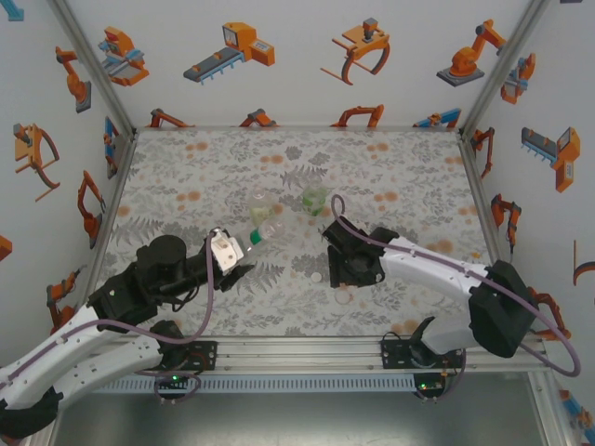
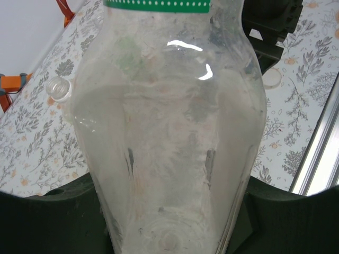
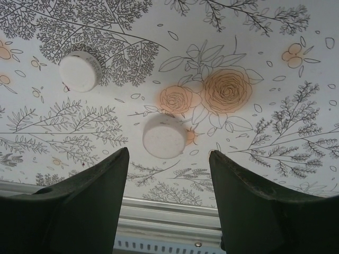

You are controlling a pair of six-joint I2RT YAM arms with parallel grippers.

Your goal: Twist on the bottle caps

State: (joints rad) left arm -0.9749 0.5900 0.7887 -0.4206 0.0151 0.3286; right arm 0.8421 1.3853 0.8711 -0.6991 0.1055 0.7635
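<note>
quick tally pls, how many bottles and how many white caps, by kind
bottles: 3 (one in the left gripper, a green one, another clear one)
white caps: 2 (both in front of the right gripper)
total: 5

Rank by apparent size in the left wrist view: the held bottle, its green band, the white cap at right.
clear bottle, enlarged by nearness
green band, cut off by the frame
white cap
</note>
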